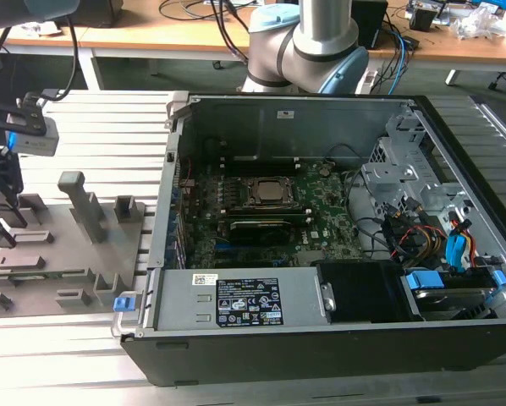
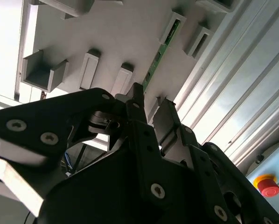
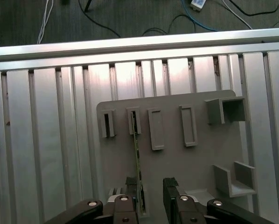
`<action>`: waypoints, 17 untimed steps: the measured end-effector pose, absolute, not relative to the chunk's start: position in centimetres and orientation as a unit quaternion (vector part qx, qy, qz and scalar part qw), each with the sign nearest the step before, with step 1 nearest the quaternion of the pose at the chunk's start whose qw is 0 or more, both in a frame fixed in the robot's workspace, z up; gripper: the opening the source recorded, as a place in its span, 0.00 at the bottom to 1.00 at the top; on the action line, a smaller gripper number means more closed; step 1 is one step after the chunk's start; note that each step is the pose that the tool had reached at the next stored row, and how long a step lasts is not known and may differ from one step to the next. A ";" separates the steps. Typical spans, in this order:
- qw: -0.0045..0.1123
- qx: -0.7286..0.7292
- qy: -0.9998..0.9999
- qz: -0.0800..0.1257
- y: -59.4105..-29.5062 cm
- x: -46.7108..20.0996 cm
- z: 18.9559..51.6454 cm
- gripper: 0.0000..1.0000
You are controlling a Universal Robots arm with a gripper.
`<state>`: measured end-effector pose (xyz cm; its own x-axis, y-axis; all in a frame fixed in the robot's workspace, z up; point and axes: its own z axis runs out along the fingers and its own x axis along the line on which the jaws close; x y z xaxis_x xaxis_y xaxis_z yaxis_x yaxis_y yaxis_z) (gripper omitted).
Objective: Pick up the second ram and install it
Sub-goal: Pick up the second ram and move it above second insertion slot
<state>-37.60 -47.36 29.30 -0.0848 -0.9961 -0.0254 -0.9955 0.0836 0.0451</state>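
Note:
The second ram (image 3: 137, 154) is a thin green stick standing on edge in slotted holders of the grey fixture plate (image 3: 200, 154). In the second wrist view the ram (image 2: 160, 52) runs from a holder toward the fingertips. My gripper (image 3: 153, 191) is open and hangs low over the near end of the stick. The stick's edge lies close to the inner side of one finger (image 3: 130, 186), and the other finger (image 3: 170, 186) stands apart from it. In the exterior view the gripper (image 1: 1, 222) is at the far left over the fixture plate (image 1: 67, 254).
An open computer case (image 1: 321, 355) fills the exterior view's middle and right, with the green motherboard (image 1: 329, 207) inside and cables and drive bays at its right. Raised grey holders (image 1: 84, 203) stand on the fixture. The ribbed aluminium table (image 3: 46, 140) lies all around.

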 end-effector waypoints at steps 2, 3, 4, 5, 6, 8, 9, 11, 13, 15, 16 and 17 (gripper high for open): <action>0.006 0.676 -0.736 -0.025 -47.4 -37.6 29.1 0.36; 0.006 0.676 -0.736 -0.025 -47.4 -37.6 29.0 0.36; 0.006 0.676 -0.736 -0.025 -47.4 -37.6 28.9 0.36; 0.006 0.676 -0.736 -0.025 -47.4 -37.6 28.9 0.36; 0.006 0.676 -0.736 -0.025 -47.4 -37.6 28.8 0.36; 0.006 0.676 -0.736 -0.025 -47.4 -37.6 28.7 0.36; 0.006 0.676 -0.736 -0.025 -47.4 -37.6 28.6 0.36; 0.006 0.676 -0.736 -0.025 -47.4 -37.6 28.5 0.36; 0.006 0.676 -0.736 -0.025 -47.4 -37.6 28.3 0.36; 0.006 0.676 -0.736 -0.025 -47.4 -37.6 28.2 0.36; 0.006 0.676 -0.736 -0.025 -47.4 -37.6 28.1 0.36; 0.006 0.676 -0.736 -0.025 -47.4 -37.6 28.1 0.36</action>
<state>-37.60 -47.36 28.05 -0.0848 -0.9961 -0.0254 -0.9955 0.0836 0.0451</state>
